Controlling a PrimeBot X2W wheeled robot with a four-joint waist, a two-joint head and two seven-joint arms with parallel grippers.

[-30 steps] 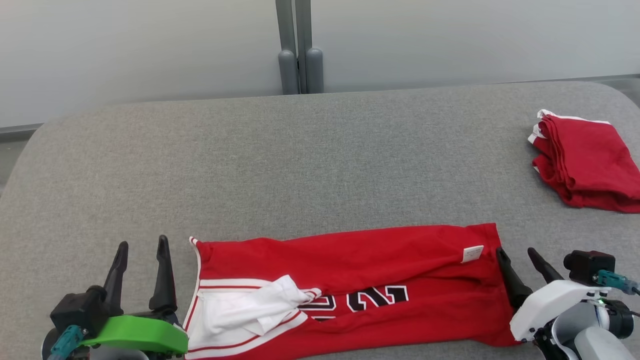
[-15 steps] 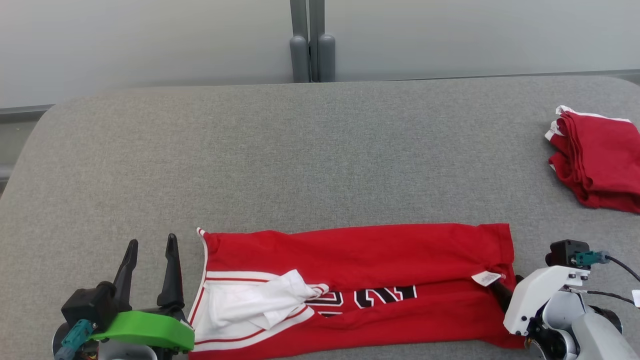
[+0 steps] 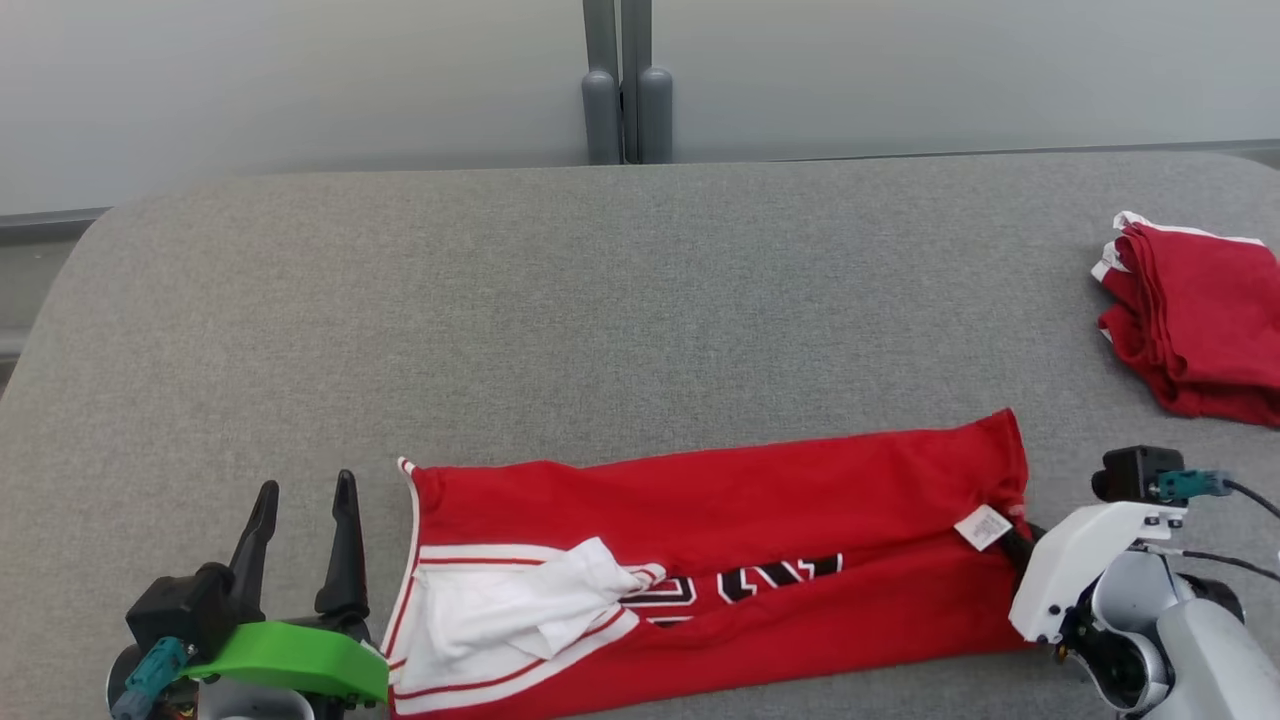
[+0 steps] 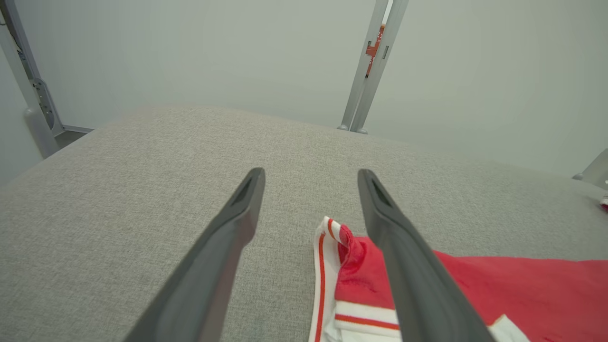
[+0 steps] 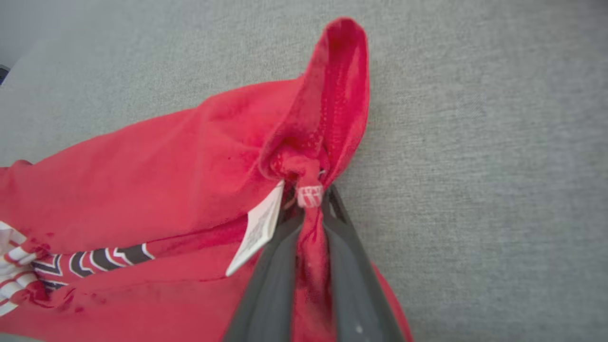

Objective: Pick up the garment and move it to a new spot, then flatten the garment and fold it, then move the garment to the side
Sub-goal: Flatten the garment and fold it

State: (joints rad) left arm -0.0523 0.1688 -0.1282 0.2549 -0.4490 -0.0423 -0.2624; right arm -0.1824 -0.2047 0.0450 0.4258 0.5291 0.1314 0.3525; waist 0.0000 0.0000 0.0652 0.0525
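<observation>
Red garment (image 3: 720, 500) lies lengthwise left-to-right, white-trimmed end leftward.

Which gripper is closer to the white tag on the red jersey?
Right. The right gripper pinches the jersey beside the tag; the left gripper sits open off its far end.

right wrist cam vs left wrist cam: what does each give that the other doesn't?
Right wrist adds: the right pincer shut on the bunched end edge of the red garment, the white tag beside the grip, and the black number print.
Left wrist adds: the left pincer open and holding nothing, near the garment's white-trimmed edge, plus the metal post behind the table.
Shared: the red garment lying on the grey table.
</observation>
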